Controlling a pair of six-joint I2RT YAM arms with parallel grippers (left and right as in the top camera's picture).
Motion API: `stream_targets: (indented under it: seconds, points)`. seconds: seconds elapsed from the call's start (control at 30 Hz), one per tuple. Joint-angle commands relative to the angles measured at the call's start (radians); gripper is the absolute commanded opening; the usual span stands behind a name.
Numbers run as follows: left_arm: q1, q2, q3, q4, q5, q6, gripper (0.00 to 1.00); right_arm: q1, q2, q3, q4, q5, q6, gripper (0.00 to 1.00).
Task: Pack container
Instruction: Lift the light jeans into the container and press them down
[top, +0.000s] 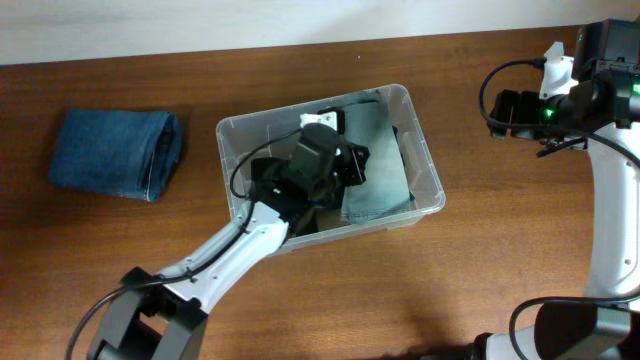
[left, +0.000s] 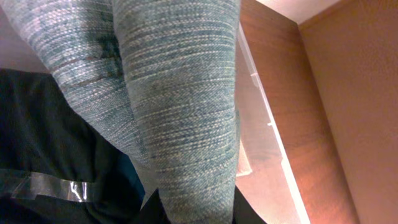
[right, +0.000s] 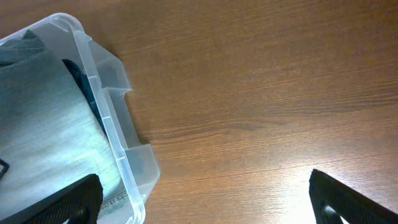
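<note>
The clear container (top: 400, 218) sits mid-frame on the wooden table (top: 480, 290). It holds a folded grey-green cloth (top: 378, 165) lying over dark fabric (left: 50, 143). The left gripper (top: 345, 165) is down inside it against the cloth, and it is clenched. The right gripper (top: 500, 112) hangs at upper right, released, with its fingers (right: 74, 202) wide apart over bare wood beside the tub. Folded blue jeans (top: 115, 153) lie at upper left.
</note>
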Motion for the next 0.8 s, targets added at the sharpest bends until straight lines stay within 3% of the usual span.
stream_targets:
  seconds: [0.0,0.03,0.07,0.13,0.27,0.37,0.57,0.77]
  points:
    - [-0.027,0.035,0.023,0.0,-0.046,-0.056,0.01,-0.003,-0.013,-0.006,-0.001,-0.016,0.008,0.99]
    - [-0.027,0.039,0.023,-0.007,-0.045,-0.056,0.01,-0.003,-0.013,-0.006,-0.001,-0.016,0.008,0.98]
    - [-0.026,0.042,0.023,-0.017,-0.047,-0.056,0.09,-0.003,-0.013,-0.006,-0.001,-0.016,0.008,0.98]
    - [-0.02,0.043,0.023,-0.039,-0.061,-0.055,0.36,-0.003,-0.013,-0.006,-0.001,-0.016,0.008,0.98]
    - [-0.004,0.043,0.023,-0.053,-0.038,-0.052,0.8,-0.003,-0.013,-0.006,0.0,-0.016,0.008,0.98]
    - [0.005,0.043,0.023,-0.055,-0.011,-0.052,0.99,-0.003,-0.013,-0.006,0.0,-0.016,0.008,0.98]
    - [0.006,0.043,0.023,-0.061,-0.042,-0.048,0.99,-0.003,-0.013,-0.006,-0.001,-0.016,0.008,0.98]
    - [0.023,0.034,0.023,-0.09,-0.24,0.114,0.99,-0.003,-0.013,-0.006,0.0,-0.016,0.008,0.98]
